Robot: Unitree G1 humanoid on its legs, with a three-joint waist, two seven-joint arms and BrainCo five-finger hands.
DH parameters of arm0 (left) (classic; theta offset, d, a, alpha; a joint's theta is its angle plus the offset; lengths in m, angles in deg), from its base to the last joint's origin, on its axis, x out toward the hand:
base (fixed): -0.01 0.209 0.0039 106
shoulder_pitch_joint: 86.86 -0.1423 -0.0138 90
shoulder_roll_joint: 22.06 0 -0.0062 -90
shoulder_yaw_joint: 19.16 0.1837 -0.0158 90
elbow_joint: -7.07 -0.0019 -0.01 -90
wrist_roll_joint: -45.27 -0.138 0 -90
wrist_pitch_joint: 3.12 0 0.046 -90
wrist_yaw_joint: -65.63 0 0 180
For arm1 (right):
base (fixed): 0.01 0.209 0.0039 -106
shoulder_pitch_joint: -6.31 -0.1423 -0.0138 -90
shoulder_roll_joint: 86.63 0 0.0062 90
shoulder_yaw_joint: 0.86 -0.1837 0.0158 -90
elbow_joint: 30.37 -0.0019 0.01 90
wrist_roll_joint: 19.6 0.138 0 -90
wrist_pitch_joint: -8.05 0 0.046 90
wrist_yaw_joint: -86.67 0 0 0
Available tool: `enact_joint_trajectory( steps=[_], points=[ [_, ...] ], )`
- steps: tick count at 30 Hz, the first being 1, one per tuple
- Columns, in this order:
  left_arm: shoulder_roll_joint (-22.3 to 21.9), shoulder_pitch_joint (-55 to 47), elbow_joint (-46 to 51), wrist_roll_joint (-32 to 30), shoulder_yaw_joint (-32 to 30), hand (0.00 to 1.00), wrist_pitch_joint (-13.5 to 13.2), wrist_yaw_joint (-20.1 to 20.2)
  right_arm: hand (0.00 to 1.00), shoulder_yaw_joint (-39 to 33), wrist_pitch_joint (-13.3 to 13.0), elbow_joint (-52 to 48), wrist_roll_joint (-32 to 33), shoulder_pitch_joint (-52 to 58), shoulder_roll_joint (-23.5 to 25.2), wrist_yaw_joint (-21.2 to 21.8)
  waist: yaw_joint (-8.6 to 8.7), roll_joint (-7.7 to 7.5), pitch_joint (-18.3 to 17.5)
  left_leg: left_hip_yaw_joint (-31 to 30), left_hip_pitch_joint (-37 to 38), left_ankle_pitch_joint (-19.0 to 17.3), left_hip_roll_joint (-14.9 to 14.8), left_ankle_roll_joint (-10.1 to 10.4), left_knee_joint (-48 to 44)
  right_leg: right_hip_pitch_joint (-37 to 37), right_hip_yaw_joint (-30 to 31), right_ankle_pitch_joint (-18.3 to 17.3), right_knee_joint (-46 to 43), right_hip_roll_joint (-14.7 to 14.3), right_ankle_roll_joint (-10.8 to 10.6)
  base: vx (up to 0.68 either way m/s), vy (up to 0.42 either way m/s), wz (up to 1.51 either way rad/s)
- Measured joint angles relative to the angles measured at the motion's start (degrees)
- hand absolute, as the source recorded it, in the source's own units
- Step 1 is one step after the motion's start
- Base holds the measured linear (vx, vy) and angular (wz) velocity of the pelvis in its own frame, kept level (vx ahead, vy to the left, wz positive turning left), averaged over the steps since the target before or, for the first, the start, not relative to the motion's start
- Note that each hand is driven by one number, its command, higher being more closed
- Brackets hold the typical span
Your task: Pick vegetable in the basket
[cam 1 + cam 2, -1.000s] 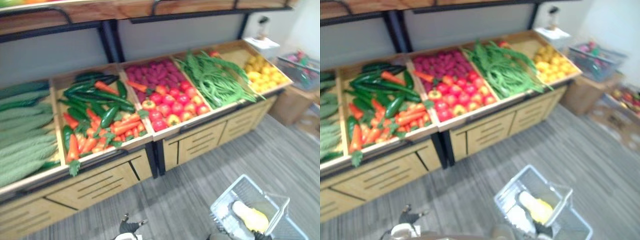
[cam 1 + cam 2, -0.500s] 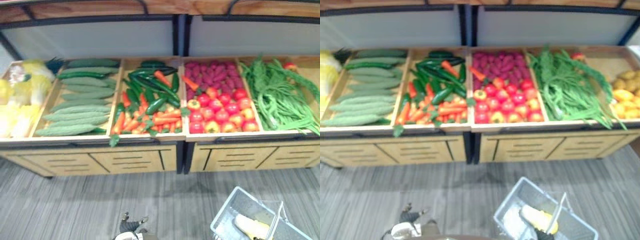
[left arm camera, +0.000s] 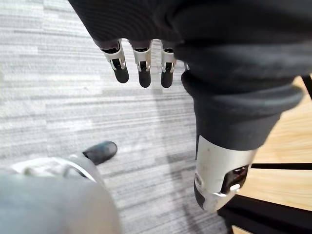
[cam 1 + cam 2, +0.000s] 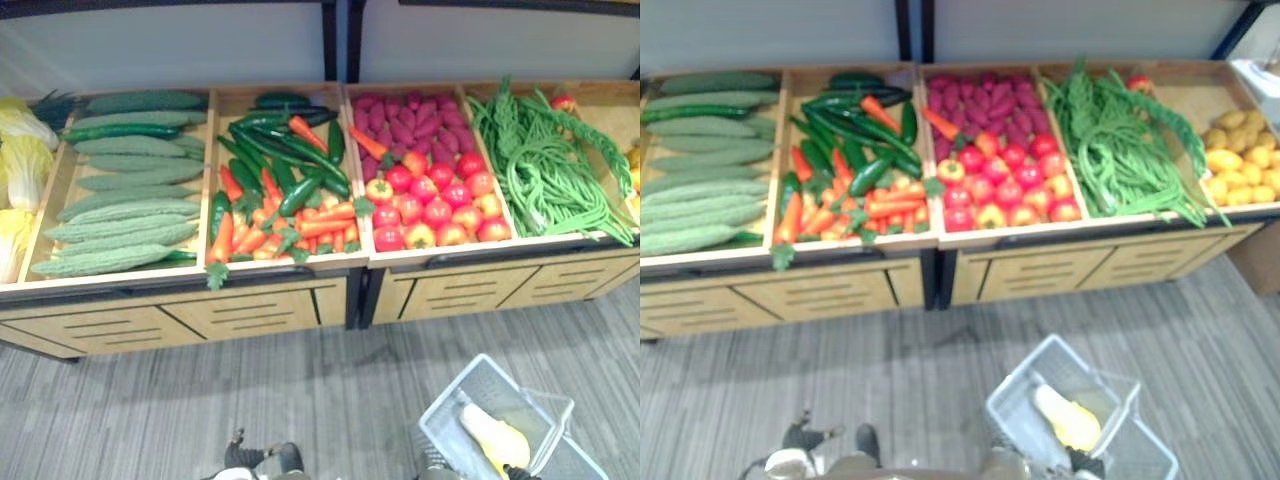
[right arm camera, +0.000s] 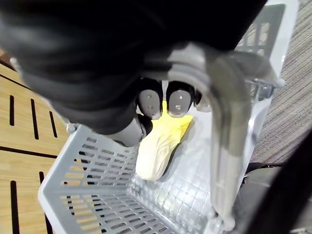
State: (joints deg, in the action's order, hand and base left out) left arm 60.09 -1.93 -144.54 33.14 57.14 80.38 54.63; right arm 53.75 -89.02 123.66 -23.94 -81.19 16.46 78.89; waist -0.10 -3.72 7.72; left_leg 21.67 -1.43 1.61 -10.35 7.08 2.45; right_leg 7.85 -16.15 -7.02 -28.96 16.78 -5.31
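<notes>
Item: grey plastic basket [image 4: 452, 408], lattice-walled, low at the robot's right over a grey plank floor [image 4: 300, 400]. Contents: one pale yellow vegetable [image 4: 497, 441], long and leafy-looking with a whitish end, lying on the basket's bottom close to one wall (the right wrist view shows it best). Carried by: right hand [image 5: 178, 102], fingers clenched round the basket's grey handle [image 5: 226, 131], which crosses in front of the dark fingertips. Left hand [image 3: 141, 66]: released, fingers hanging straight and side by side above the floor, thumb apart, holding nothing. Beyond the basket, well apart from it: a wooden display stand [image 4: 250, 312] with slotted front panels and sloping bins in a row. Bins from the robot's left: pale cabbages [image 4: 20, 160] at the edge; knobbly light green gourds [image 4: 120, 210] stacked lengthwise with a few darker ones at the back; carrots [image 4: 270, 232] in front with dark green cucumbers [image 4: 285, 160] behind them, one carrot top hanging over the front lip; red tomatoes [image 4: 432, 205] in front with purple-red tubers [image 4: 400, 115] behind; long green beans [image 4: 540, 170] in a loose heap spilling over the lip; small yellow produce [image 4: 1240, 165] at the far right, kind not clear.
</notes>
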Motion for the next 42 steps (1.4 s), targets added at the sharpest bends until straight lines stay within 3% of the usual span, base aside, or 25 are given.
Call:
enact_joint_trajectory(
  steps=[4, 5, 7, 8, 9, 10, 11, 13, 17, 24, 27, 30, 34, 39, 42],
  points=[
    [0.9, -2.1, 0.0, 0.0, 0.0, 0.0, 0.8, 0.0, 1.0, 1.3, 0.2, 0.0, 0.1, 0.3, -0.6, -0.5, 0.35, 0.03, 0.2, -0.4, 2.8, -0.4, 0.8, -0.6, 1.9, 3.4, 2.9, 6.5, -7.0, 0.8, 0.3, 0.06, 0.091, -0.01],
    [0.8, -2.2, 0.0, 0.0, -0.1, 0.0, 0.9, 0.0, 1.0, 1.5, 0.1, 0.0, 0.1, 0.4, -0.5, -0.5, 0.5, 0.16, 0.3, -0.5, 2.9, -0.5, 0.8, -0.9, 2.0, 4.0, 3.1, 6.4, -7.3, 0.9, 0.2, 0.12, 0.011, 0.03],
    [0.8, -1.6, 0.0, 0.0, -0.2, 0.0, 0.9, 0.0, 1.0, 3.3, 0.1, 0.0, 0.0, 0.2, -0.5, -0.3, 0.68, -0.02, 0.2, -1.2, 2.5, -0.8, -0.1, -1.4, 1.3, 3.4, 3.9, -0.4, -0.9, -1.5, -0.2, 0.1, -0.056, 0.03],
    [0.8, -1.5, 0.0, 0.0, -0.2, 0.0, 0.9, 0.0, 1.0, 3.6, 0.1, 0.0, 0.0, 0.1, -0.5, -0.3, 0.73, 0.12, 0.3, -1.5, 2.5, -0.9, -0.4, -1.3, 1.2, 3.3, 4.0, -0.9, 1.8, -2.7, -0.2, 0.09, -0.171, 0.13],
    [0.8, -0.9, 0.0, 0.0, -0.4, 0.0, 0.9, 0.0, 1.0, 3.9, 0.4, 0.0, 0.0, -0.1, -0.4, 0.0, 1.11, 0.19, 0.3, -2.1, 2.5, -1.0, -0.9, -1.1, 1.0, 2.7, 4.2, -0.7, 8.1, -4.4, -0.3, 0.11, -0.224, 0.25],
    [0.9, -0.6, 0.0, 0.0, -1.3, 0.0, 0.7, 0.0, 1.0, 3.8, 0.7, 0.2, 0.0, 0.0, -0.1, 0.6, 1.19, -0.82, 0.0, -2.4, 2.8, -1.3, -0.5, -0.1, 0.6, 1.5, 4.7, 2.4, 15.7, -5.1, -1.0, 0.14, -0.276, 0.35],
    [1.0, -0.2, -0.2, 0.0, -1.9, 0.0, 0.6, 0.0, 1.0, 3.7, 0.7, 0.6, 0.0, 0.0, -0.2, 0.8, 1.56, -1.36, 0.3, -2.8, 3.3, -1.2, -0.2, 0.7, 0.4, 0.3, 5.0, 2.7, 16.5, -5.1, -2.3, 0.14, -0.193, 0.29],
    [-2.8, 0.2, -1.6, 0.0, -2.8, 0.0, 0.4, 0.2, 1.0, 2.0, 0.6, 1.2, -0.1, -0.1, -1.6, 0.8, 1.18, 1.63, 0.4, -3.1, 4.7, -1.2, -2.5, 1.3, 0.5, -0.6, 4.4, 2.0, 14.7, -7.4, -1.7, 0.19, -0.124, 0.12],
    [-3.6, 0.1, -1.8, 0.0, -4.6, 0.0, 0.4, 0.1, 1.0, 2.0, 0.6, 1.2, -0.1, 0.0, -1.7, 0.8, 0.68, 2.58, 0.0, -3.1, 5.7, -1.1, -3.1, 1.5, 1.2, -2.3, 3.7, 0.8, 16.2, -8.6, -1.2, 0.11, -0.069, 0.03],
    [-2.5, -2.2, -1.7, 0.0, -5.4, 0.0, 0.4, 0.1, 1.0, 2.1, 0.7, 2.5, -0.1, 1.8, -1.1, 0.9, 0.74, 0.84, -2.1, -3.2, 6.5, -0.9, -1.7, 1.8, 2.9, -5.3, 2.7, 1.6, 21.5, -8.1, -2.3, 0.05, 0.021, 0.08],
    [-2.2, -2.4, -0.9, 0.1, -5.9, 0.0, 0.4, -0.6, 1.0, 2.1, 0.6, 2.5, -0.1, 2.3, -1.2, 0.8, 1.29, 0.9, -2.8, -3.2, 6.5, -0.9, -0.8, 1.8, 3.0, -5.9, 2.7, 2.1, 22.8, -7.3, -2.9, 0.05, 0.05, 0.04],
    [-2.2, -2.3, 2.9, 0.0, -6.5, 0.0, -0.1, -5.7, 1.0, 2.0, 0.3, 2.7, -0.1, 2.5, -1.2, 0.4, 1.35, 1.23, -2.9, -3.2, 6.2, -0.9, -0.6, 1.8, 3.0, -6.1, 2.7, 2.8, 23.9, -7.3, -3.0, 0.01, 0.011, 0.0],
    [-2.3, -3.2, 18.6, -2.5, -6.1, 0.0, -1.7, -18.4, 1.0, 2.2, -1.3, 2.6, 0.6, 4.3, -1.2, -1.6, 1.4, 2.19, -3.5, -3.6, 5.5, -1.0, -0.5, 1.8, 3.0, -6.1, 2.3, 3.0, 24.7, -7.3, -3.1, 0.01, 0.007, 0.04],
    [-1.9, -2.2, 32.8, -9.8, -3.6, 0.0, -3.5, -26.9, 1.0, 4.0, -1.8, 2.3, 1.0, 5.0, -1.5, -3.1, 1.6, 3.44, -4.2, -3.4, 5.5, -1.4, -0.4, 1.6, 3.0, -6.1, 2.3, 3.1, 25.1, -7.3, -3.2, 0.0, 0.002, -0.01],
    [-0.8, -0.2, 39.9, -12.0, -1.7, 0.0, -3.7, -29.4, 1.0, 4.5, -2.2, 2.1, 1.0, 5.1, -1.8, -3.2, 1.81, 3.74, -4.4, -3.1, 5.6, -1.5, -0.4, 1.6, 3.0, -6.0, 2.7, 3.1, 25.3, -7.4, -3.2, 0.03, 0.008, -0.05]
  ],
)
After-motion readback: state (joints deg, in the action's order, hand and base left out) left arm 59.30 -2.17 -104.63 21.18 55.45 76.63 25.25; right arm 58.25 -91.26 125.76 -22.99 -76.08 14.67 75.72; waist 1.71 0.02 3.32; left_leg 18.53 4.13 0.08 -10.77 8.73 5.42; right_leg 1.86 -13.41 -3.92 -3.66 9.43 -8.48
